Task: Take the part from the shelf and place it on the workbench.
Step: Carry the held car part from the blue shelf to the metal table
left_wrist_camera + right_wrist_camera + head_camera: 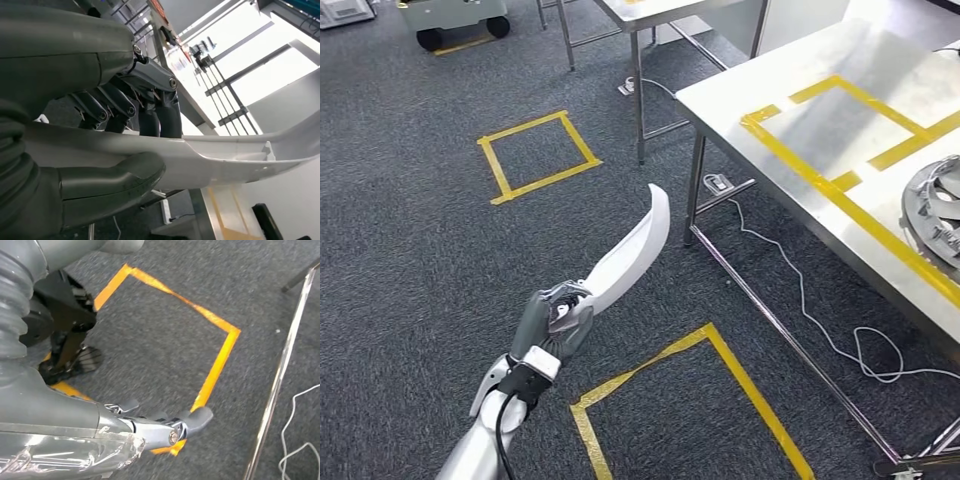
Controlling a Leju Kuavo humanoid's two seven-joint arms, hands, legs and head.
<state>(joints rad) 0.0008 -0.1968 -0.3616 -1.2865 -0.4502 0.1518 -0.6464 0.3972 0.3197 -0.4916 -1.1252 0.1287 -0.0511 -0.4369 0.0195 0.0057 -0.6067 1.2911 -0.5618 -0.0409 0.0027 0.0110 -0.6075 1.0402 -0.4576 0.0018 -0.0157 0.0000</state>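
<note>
- Currently the left hand (552, 322) grips a long, curved white plastic part (631, 250) at one end; thumb on one face, dark fingers (113, 102) wrapped over the other in the left wrist view.
- Part is up in the air over the dark grey carpet floor (410, 230), free end pointing toward the steel worktop (803, 110), clear of its edge.
- Far end of the part is cut off by the frame edge in the left wrist view; a small notch shows near that end, detail hard to read.
- Right hand (166, 427) hangs over the carpet, fingers extended and holding nothing; most of it is hidden behind its own grey cover, so finger spread is hard to make out.
- Worktop: brushed metal on thin steel legs, yellow tape lines (841, 190) marking out boxes on it.
- Round grey metal ring-like piece (935, 210) sits on the worktop at the right edge of the head view, cut off by the frame; exact shape unclear.
- Floor: yellow tape squares, one further out (537, 155), one near the robot (697, 400), partly cut off at the bottom.
- White cable (818, 310) trails on the carpet under the worktop from a power strip (718, 183).
- Second steel table (652, 15) and a wheeled grey cart (456, 20) at the top of the head view, both cropped.
</note>
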